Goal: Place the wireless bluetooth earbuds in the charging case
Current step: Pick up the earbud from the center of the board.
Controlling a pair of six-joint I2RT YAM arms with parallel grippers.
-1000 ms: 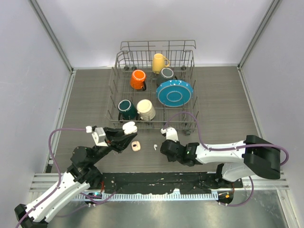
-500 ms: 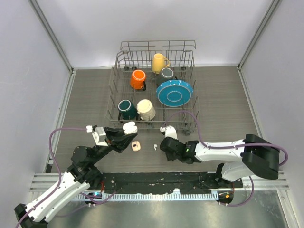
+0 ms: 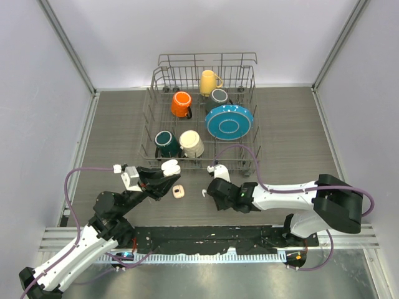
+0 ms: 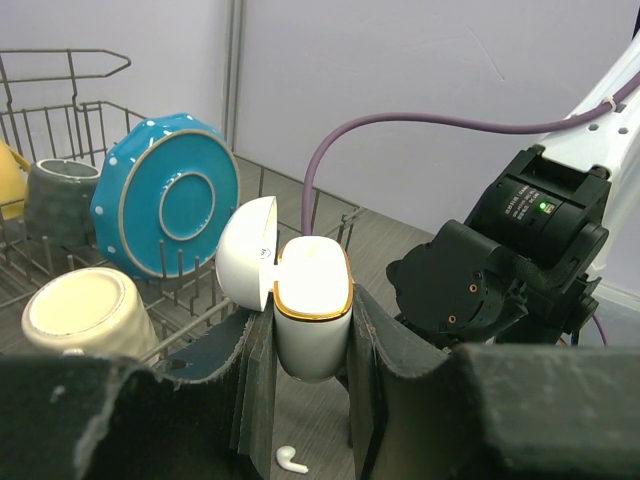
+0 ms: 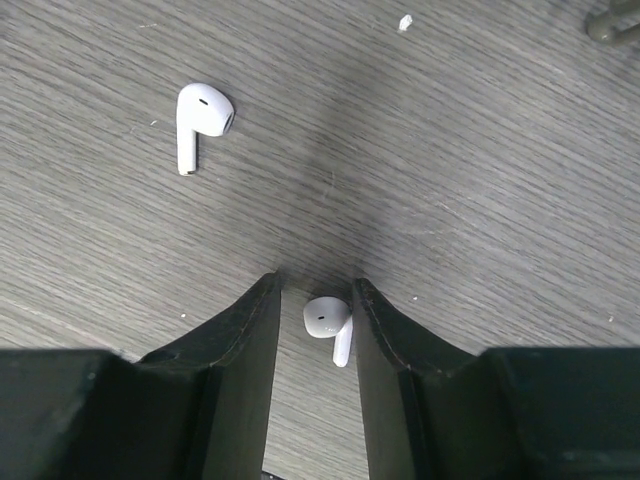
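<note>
My left gripper is shut on the white charging case, which has a gold rim. I hold it upright with its lid swung open to the left; in the top view the charging case is above the table left of centre. My right gripper points down at the table, open, its jaws straddling one white earbud that rests against the right finger. A second earbud lies free farther out. In the top view an earbud shows at the tips of my right gripper.
A wire dish rack with mugs and a blue plate stands just behind both grippers. A small pale rounded case lies on the table between the arms. In the left wrist view the free earbud shows below the held case.
My right gripper has slid left along the table toward the earbuds. The left arm and the case have not moved.
</note>
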